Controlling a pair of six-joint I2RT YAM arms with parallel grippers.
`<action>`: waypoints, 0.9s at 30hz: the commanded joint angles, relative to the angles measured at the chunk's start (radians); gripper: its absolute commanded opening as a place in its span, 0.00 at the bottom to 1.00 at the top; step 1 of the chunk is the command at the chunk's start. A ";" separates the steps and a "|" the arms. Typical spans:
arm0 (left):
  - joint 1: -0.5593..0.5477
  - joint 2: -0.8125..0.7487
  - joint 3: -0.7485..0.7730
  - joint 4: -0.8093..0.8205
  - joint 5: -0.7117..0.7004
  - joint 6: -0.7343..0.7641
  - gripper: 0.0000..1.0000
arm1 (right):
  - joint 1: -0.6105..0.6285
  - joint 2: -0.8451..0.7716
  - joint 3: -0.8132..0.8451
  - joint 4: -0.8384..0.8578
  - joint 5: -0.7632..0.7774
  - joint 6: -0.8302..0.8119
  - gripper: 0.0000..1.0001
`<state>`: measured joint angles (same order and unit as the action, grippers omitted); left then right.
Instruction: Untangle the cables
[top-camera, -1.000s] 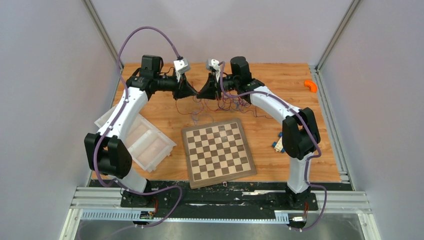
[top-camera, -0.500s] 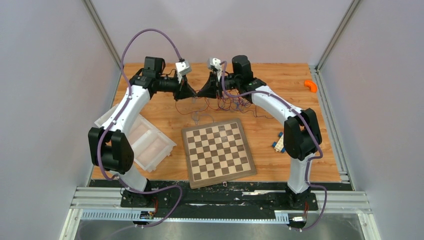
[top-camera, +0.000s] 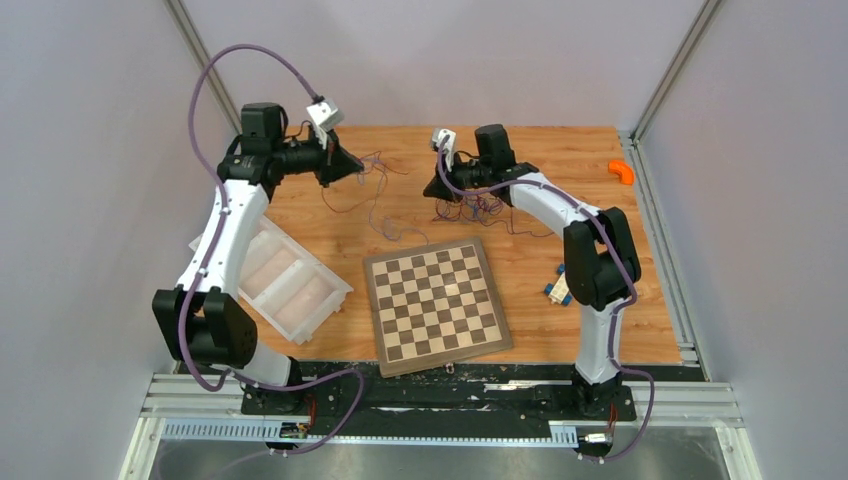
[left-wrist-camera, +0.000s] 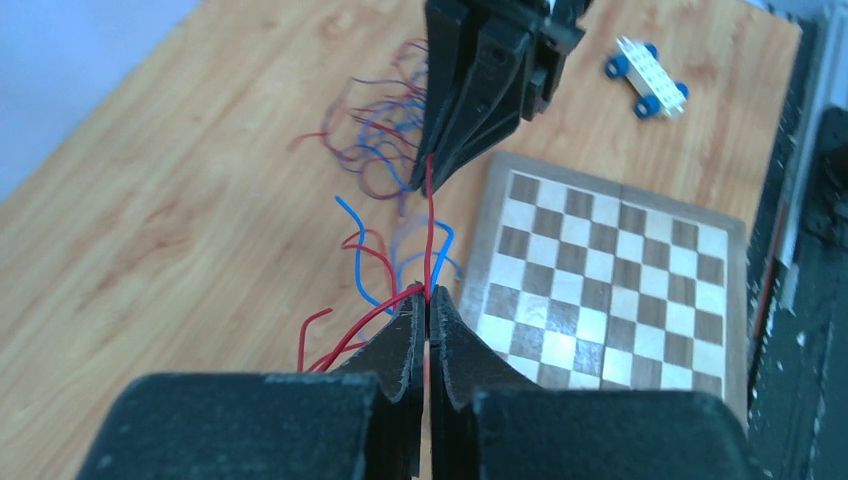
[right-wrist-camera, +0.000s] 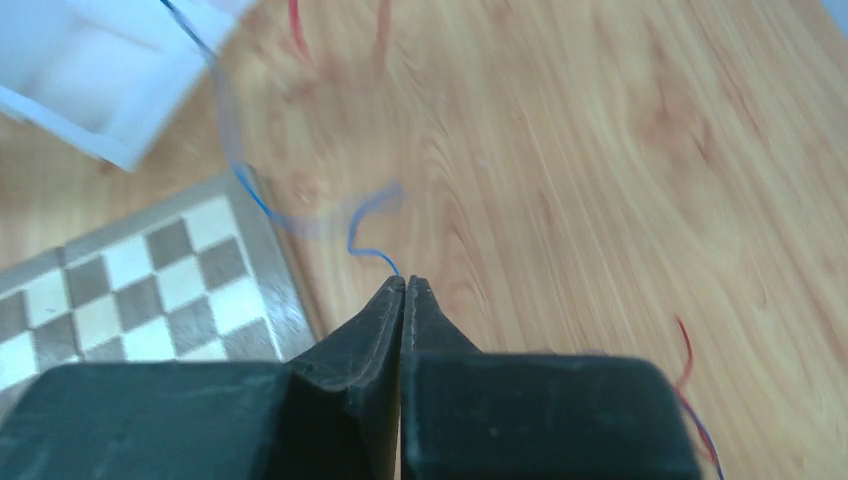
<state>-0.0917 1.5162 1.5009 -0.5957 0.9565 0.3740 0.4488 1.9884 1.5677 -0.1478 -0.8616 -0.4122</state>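
Hair-thin red, blue, purple cables, tangled clump on wooden table, loose strands trailing left

Top view: high above the near edge, looking down on the whole table. Wrist views: close, low; all share the chessboard.

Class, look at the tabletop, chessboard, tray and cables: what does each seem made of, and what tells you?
Tabletop: wood or wood-look laminate, smooth; orange-brown grain lines.
Chessboard: probably wood veneer, matt; light and dark squares, darker frame.
Tray: translucent whitish plastic; the wood's tint shows through.
Cables: likely plastic-sleeved wire; thin, red and blue, bending freely.
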 joint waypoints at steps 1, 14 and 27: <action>0.043 -0.067 0.022 0.163 -0.009 -0.189 0.00 | -0.052 0.033 0.016 -0.029 0.086 -0.022 0.02; 0.050 -0.058 -0.012 0.464 -0.008 -0.627 0.00 | 0.000 -0.029 -0.081 0.473 -0.246 0.587 0.92; 0.096 -0.044 -0.015 0.581 0.000 -0.834 0.00 | 0.130 0.204 0.053 0.603 0.025 0.603 0.34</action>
<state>-0.0319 1.4803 1.4841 -0.0761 0.9424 -0.3878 0.5739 2.1162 1.5616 0.4412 -0.9657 0.2150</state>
